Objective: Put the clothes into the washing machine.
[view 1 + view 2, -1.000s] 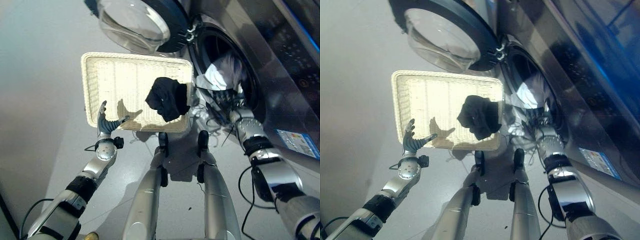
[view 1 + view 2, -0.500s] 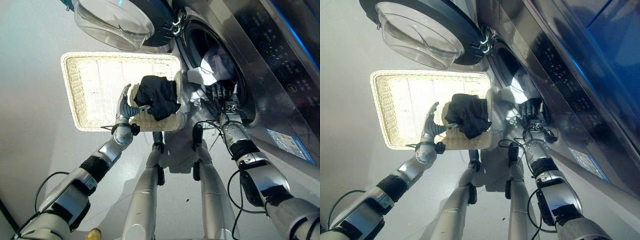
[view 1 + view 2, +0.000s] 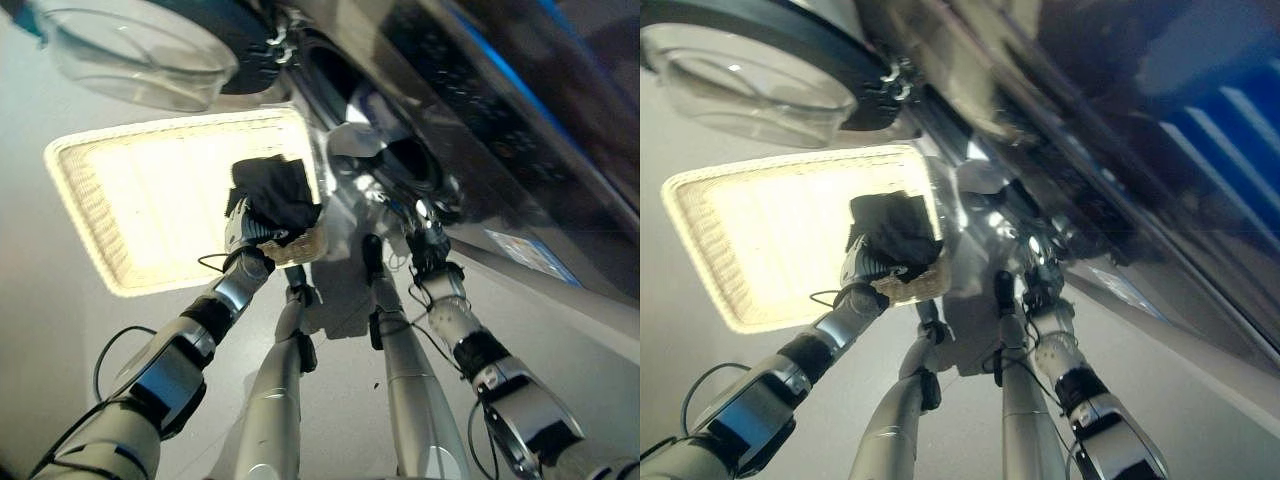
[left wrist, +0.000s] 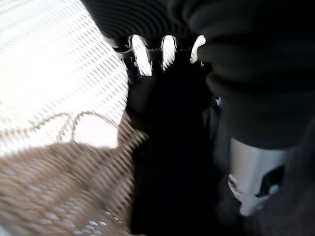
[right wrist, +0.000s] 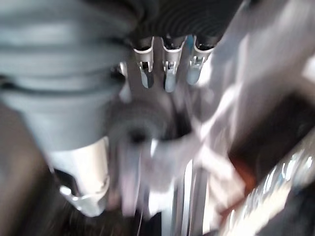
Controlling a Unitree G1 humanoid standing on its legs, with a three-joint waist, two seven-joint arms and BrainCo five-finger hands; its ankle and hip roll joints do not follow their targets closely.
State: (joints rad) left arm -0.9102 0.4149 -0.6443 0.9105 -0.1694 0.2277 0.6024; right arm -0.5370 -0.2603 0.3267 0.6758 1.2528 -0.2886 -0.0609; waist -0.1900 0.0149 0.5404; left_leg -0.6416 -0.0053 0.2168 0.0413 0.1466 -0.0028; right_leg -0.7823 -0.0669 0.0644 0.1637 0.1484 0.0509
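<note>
A black garment point(image 3: 272, 195) is seen bunched at the near right corner of a cream wicker basket point(image 3: 120, 200), and the left hand point(image 3: 243, 228) is placed directly against its near edge, reaching over the basket's rim. In the left wrist view the left hand's fingers point(image 4: 129, 58) are shown curling down into the dark cloth point(image 4: 172, 147), but whether the cloth is actually gripped cannot be told, since the fingertips are lost in the black fabric. The garment is crumpled into a rough lump, so no clear long axis or pointing direction can be made out; part of it is draped over the basket's right-hand rim toward the washing machine point(image 3: 470, 120). The basket is laid flat on a pale grey floor point(image 3: 60, 330), just left of the machine's round opening point(image 3: 400, 160), inside which a white garment point(image 3: 355, 135) is seen at the mouth of the drum. The machine's door point(image 3: 140, 60), with its clear domed window, is swung open above the far side of the basket. The right hand point(image 3: 425, 240) is held low in front of the machine, just below the opening; in the right wrist view its fingers point(image 5: 167, 73) are seen against blurred pale and metallic surfaces, and it cannot be told whether anything is held.
</note>
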